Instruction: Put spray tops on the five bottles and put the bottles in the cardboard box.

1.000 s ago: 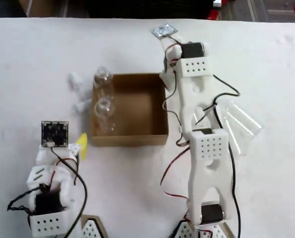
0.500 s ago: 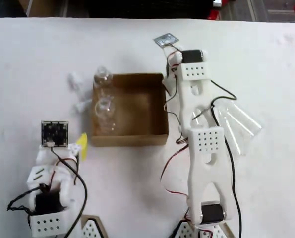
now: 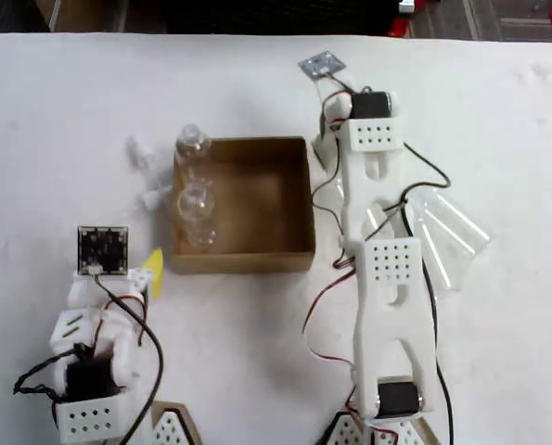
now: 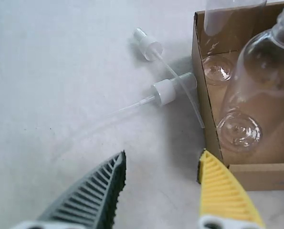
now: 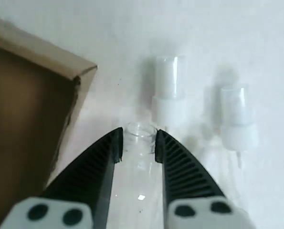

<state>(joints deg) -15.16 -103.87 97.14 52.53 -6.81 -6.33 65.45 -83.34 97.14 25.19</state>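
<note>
1. A flat white matte surface spans the high view, evenly lit, with soft shadows.
2. Beyond the surface's far edge runs a dark shadowed strip.
3. Past the surface's far right corner, grey floor shows.

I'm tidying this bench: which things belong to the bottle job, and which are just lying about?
Job: cardboard box; two bottles inside it; bottle gripped by the right end effector; loose bottles beside that arm; spray tops beside the box; other spray tops lying on the table.
Lying about: red object past the far edge of the table.
</note>
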